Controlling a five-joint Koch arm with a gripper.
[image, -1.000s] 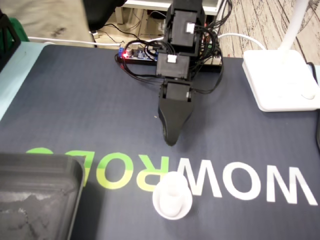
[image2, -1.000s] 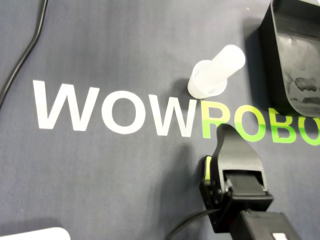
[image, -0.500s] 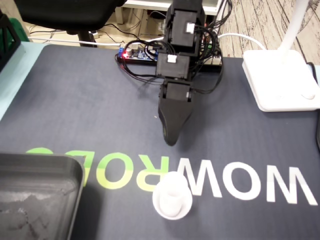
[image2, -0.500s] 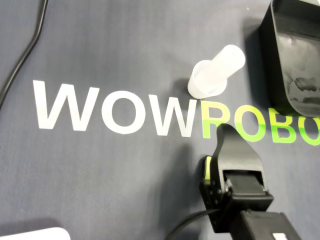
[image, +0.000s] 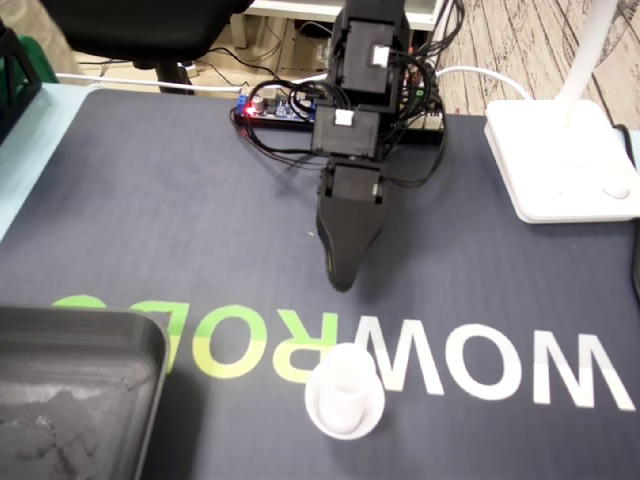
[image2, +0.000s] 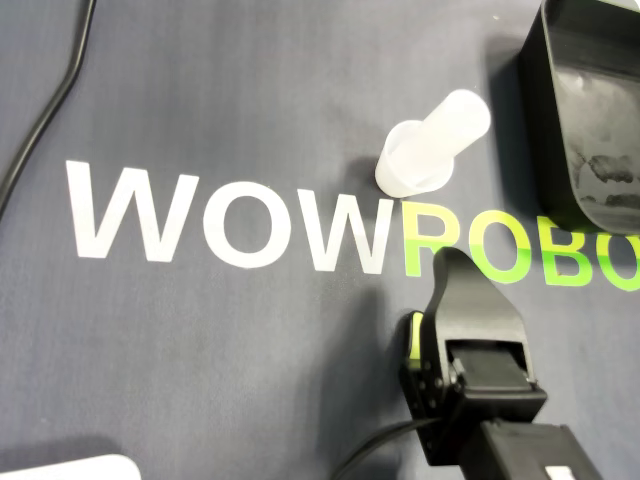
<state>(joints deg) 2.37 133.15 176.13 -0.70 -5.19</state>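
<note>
**A:** Which way does the white tube (image: 343, 392) point?

**B:** Straight up. It stands on its wide round foot with the narrower end on top, so its long axis is vertical. In the overhead view the tube (image2: 430, 145) seems to lean toward the upper right, but that is only the camera's angle (foot on the mat, top nearer the lens).

**A:** And where does it stand?

**B:** On the dark mat (image: 150, 200), at the edge of the printed lettering (image2: 230, 225) — right where the white letters give way to the green ones. Nothing touches it.

**A:** The hand?

**B:** The hand (image: 340, 280) hangs tip-down over the mat. In the fixed view it is on the far side of the lettering from the tube, near it but apart. Both views show only one black tapered tip, so I cannot tell whether the jaws are together or apart.

**A:** And the surface, the room?

**B:** The mat covers most of a pale teal worktop (image: 25, 130). In the fixed view a black tray (image: 70, 390) sits at the lower left, apart from the tube. A white lamp base (image: 560, 160) stands at the right edge. A circuit board (image: 275, 105) with a red light lies behind the arm among black wires. In the overhead view a black cable (image2: 45, 120) crosses the mat's upper left corner. Beyond the worktop — a pale wooden floor (image: 520, 40).
</note>
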